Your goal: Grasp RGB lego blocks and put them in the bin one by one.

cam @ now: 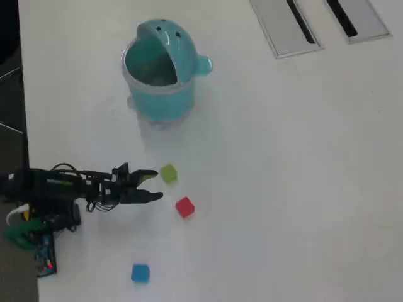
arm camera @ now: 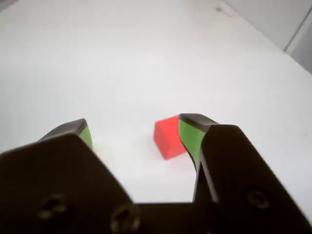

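In the overhead view the teal bin (cam: 165,100) stands at the back with its lid swung open. The yellow-green block (cam: 168,173), red block (cam: 184,207) and blue block (cam: 140,272) lie on the white table. My gripper (cam: 156,185) is open and empty, pointing right, with the yellow-green block just past its upper tip and the red block just past its lower tip. In the wrist view the gripper (arm camera: 136,127) is open, with green pads. The red block (arm camera: 168,137) lies ahead, right beside the right finger (arm camera: 191,136). The yellow-green block shows faintly beside the left finger; the blue block and the bin are out of that view.
Two flat grey slotted panels (cam: 286,28) are set in the table at the back right. The table's left edge (cam: 22,126) runs beside the arm's base (cam: 38,214), with dark floor beyond. White tabletop extends to the right.
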Robot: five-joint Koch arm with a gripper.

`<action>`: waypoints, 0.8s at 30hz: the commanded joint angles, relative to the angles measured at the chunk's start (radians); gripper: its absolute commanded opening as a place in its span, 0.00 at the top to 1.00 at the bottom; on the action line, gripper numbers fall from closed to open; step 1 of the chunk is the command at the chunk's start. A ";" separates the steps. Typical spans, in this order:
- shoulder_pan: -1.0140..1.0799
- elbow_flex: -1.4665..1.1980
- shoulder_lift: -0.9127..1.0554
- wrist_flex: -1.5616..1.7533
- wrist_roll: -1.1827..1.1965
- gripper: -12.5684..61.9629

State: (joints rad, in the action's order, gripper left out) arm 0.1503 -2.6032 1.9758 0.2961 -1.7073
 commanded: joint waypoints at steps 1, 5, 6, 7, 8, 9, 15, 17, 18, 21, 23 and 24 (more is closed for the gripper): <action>0.015 0.110 -0.026 0.006 -0.023 0.40; 0.086 0.204 -0.160 -0.015 -0.077 0.40; 0.095 0.221 -0.184 -0.021 -0.077 0.40; 0.101 0.235 -0.210 -0.023 -0.077 0.40; 0.107 0.245 -0.232 -0.025 -0.084 0.40; 0.115 0.253 -0.256 -0.025 -0.103 0.40; 0.141 0.281 -0.399 -0.014 -0.158 0.40; 0.141 0.302 -0.443 -0.005 -0.156 0.40; 0.140 0.310 -0.459 -0.003 -0.156 0.40; 0.132 0.331 -0.500 0.005 -0.156 0.40; 0.127 0.348 -0.534 0.041 -0.156 0.40; 0.126 0.360 -0.554 0.052 -0.156 0.40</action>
State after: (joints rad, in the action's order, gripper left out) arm 0.2746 -2.3209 1.4021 0.2853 -1.8684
